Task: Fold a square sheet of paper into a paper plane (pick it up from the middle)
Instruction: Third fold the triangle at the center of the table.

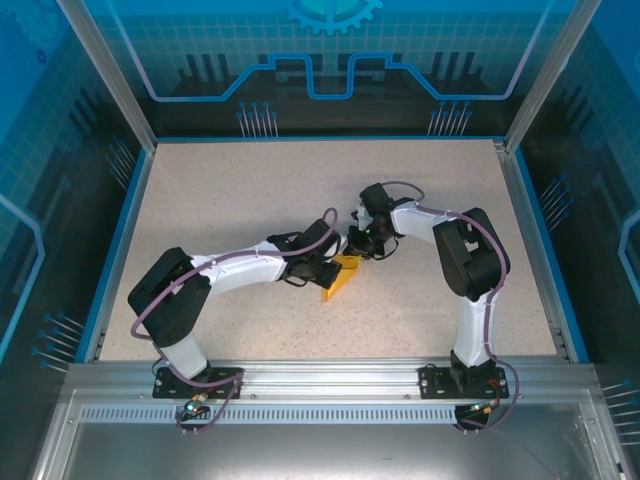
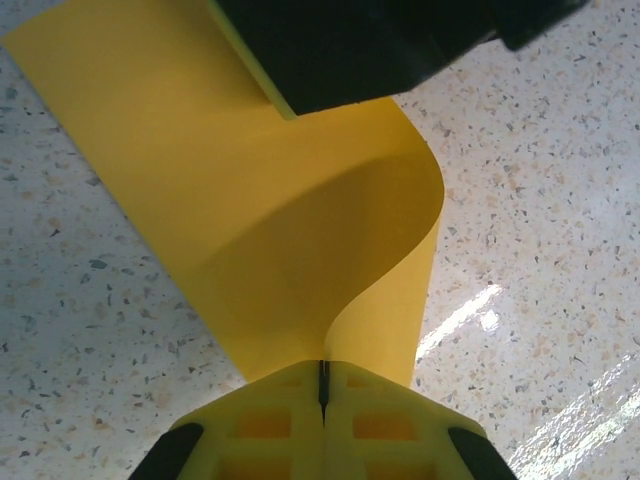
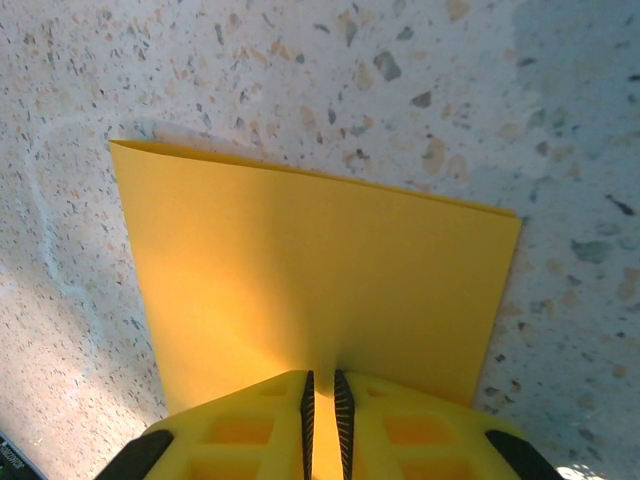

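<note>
Entry: mid-fold, both arms engaged at table centre.

The square sheet of paper is between my two wrists, just right of centre and lifted at its far end. From above it shows as a narrow wedge, long axis running from near-left up to far-right.

My left gripper is pressed together on one edge of the sheet. The paper leaves the seam between my pads, bows up in a soft S-curve, and runs away under the dark body of my other wrist.

My right gripper has its pads almost together, with the paper passing into the thin gap. I read that as the gripper opening. Ahead of those pads the sheet lies doubled, its open edges at the far end, crosswise to my fingers.

Key relation: the two grippers face each other along the sheet, close together, with slack paper bowed between them. Both arms are about equally near.

Pose: my left arm has its elbow out at the near left, forearm reaching right. My right arm has its elbow at the right, forearm reaching left, wrist tipped down.

Judgement: the next move depends on taking out that bow without tearing.
</note>
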`<move>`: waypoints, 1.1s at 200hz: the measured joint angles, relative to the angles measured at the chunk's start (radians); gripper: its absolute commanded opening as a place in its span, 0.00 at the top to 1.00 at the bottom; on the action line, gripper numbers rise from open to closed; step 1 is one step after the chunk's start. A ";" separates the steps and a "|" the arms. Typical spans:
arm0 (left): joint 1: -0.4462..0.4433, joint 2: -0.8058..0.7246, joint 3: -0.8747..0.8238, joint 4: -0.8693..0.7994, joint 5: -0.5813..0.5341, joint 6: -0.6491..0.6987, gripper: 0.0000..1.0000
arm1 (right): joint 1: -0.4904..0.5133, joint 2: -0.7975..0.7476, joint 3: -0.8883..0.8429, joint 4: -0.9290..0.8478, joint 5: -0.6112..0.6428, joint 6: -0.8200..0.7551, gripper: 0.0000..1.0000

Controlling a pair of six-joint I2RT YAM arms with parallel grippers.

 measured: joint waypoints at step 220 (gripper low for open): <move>0.035 0.090 0.000 0.000 0.013 0.006 0.98 | 0.000 0.000 0.000 0.000 0.000 0.004 0.80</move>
